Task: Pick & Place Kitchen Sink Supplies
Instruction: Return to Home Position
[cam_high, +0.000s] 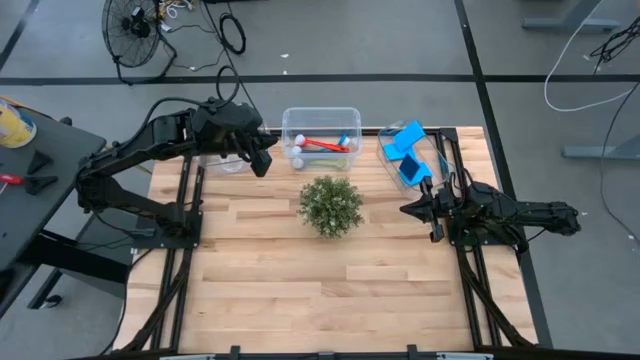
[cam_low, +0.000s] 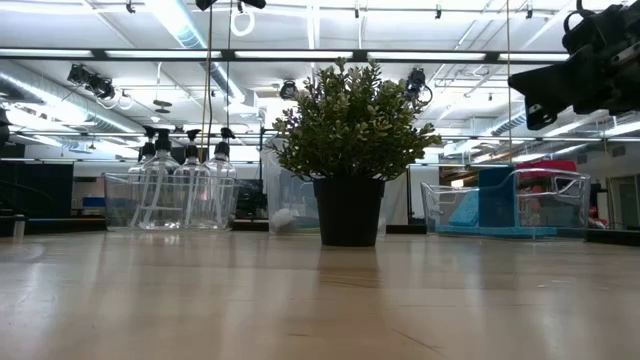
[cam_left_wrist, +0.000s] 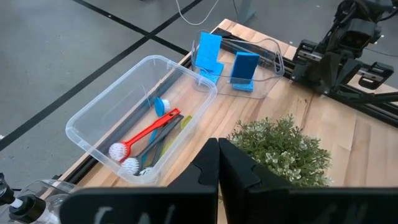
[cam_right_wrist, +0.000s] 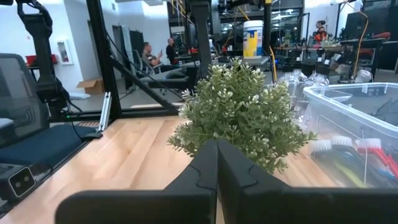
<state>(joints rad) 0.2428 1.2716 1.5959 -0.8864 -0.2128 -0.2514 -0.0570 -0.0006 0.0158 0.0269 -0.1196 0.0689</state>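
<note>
Wooden table (cam_high: 300, 285), three clear bins (cam_high: 321, 110), one plant (cam_high: 331, 205), left gripper (cam_high: 262, 162), right gripper (cam_high: 408, 209)

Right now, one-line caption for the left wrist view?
Shut left gripper views plant, dish brushes in one clear bin, blue sponges in second clear bin.
</note>
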